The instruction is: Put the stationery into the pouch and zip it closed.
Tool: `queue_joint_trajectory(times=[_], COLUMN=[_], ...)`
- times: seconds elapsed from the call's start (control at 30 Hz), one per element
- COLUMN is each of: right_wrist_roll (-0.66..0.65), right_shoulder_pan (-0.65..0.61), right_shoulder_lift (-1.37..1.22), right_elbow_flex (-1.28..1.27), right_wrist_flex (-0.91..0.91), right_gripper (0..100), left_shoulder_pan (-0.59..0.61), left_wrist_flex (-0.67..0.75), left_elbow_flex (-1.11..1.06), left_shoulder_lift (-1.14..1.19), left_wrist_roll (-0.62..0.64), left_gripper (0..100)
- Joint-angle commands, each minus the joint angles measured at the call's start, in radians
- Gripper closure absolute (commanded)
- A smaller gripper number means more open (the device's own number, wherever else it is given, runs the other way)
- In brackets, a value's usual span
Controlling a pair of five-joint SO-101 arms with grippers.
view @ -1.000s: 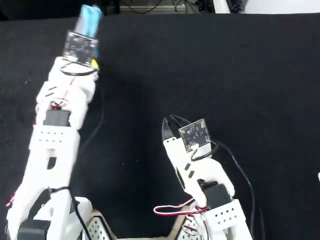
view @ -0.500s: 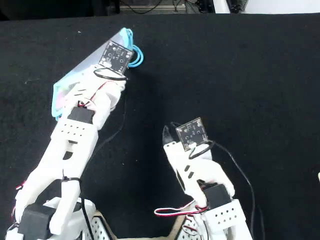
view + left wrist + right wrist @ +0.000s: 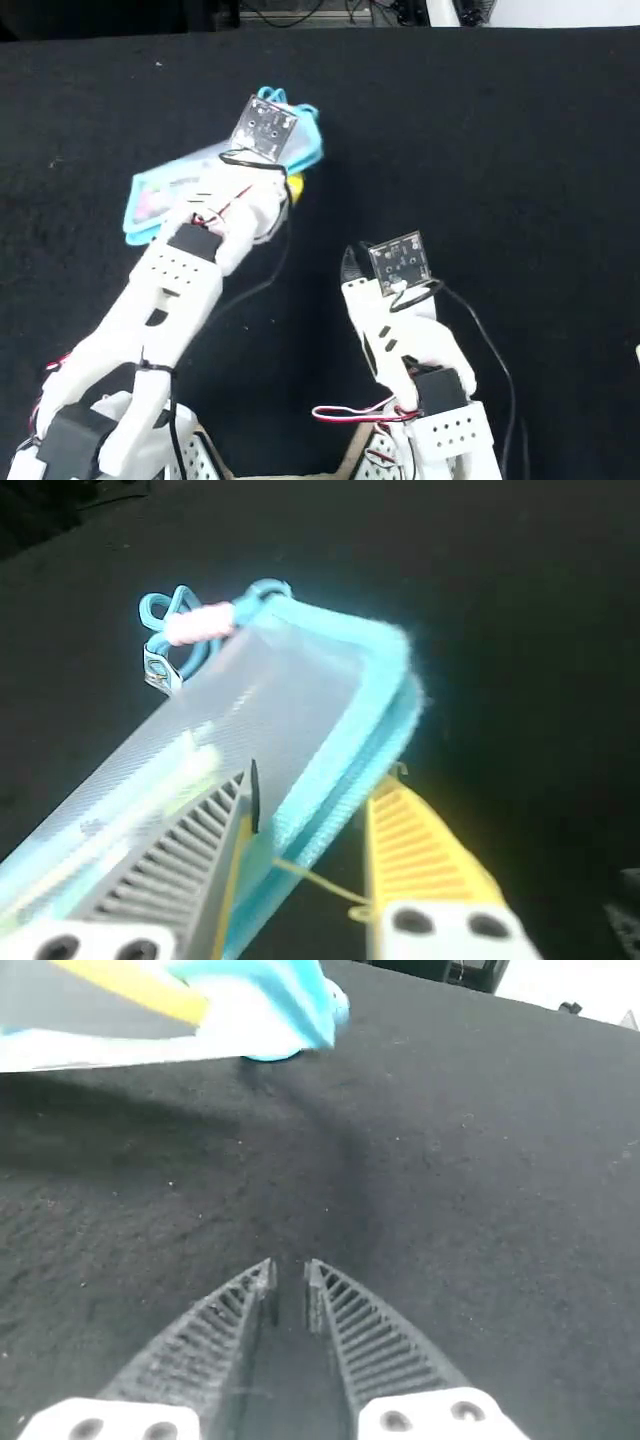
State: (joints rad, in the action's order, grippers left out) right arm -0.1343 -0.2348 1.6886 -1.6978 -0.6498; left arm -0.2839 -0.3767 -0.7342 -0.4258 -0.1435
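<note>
Pouch [image 3: 280,680] held lengthwise in left claw [image 3: 318,780], loop [image 3: 165,620] outward.

One pouch [image 3: 155,200] — one left claw [image 3: 315,780], one right claw [image 3: 290,1270].

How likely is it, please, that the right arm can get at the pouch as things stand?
Probably yes: bare table lies between the right gripper and the pouch, which the left gripper holds just ahead.

The white left arm [image 3: 170,280] stretches over a clear blue-trimmed pouch [image 3: 152,200] on the black cloth table [image 3: 500,150]. The pouch's blue cord loop [image 3: 268,96] pokes out past the wrist. The right arm [image 3: 410,340] sits nearer the front, with its dark gripper [image 3: 350,265] well apart from the pouch.
</note>
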Motion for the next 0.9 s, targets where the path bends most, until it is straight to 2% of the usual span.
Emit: queue_joint_trajectory(times=[0.0,0.4,0.63,0.87], right_wrist_roll=[0.003,0.002,0.002,0.002], right_shoulder_pan=[0.014,0.014,0.014,0.014], right_shoulder_lift=[0.022,0.022,0.022,0.022], right_elbow_flex=[0.002,0.002,0.002,0.002], right_wrist_flex=[-0.005,-0.005,-0.005,-0.005], right_gripper=[94.3,94.3,94.3,94.3], left_shoulder_pan=[-0.024,0.099,0.17,0.165], left_wrist_flex=[0.005,0.003,0.032,0.037], left_elbow_flex=[0.031,0.051,0.044,0.053], left_shoulder_lift=[-0.011,-0.178,-0.196,-0.199], left_wrist_roll=[0.051,0.058,0.058,0.058], left_gripper=[81,81,81,81])
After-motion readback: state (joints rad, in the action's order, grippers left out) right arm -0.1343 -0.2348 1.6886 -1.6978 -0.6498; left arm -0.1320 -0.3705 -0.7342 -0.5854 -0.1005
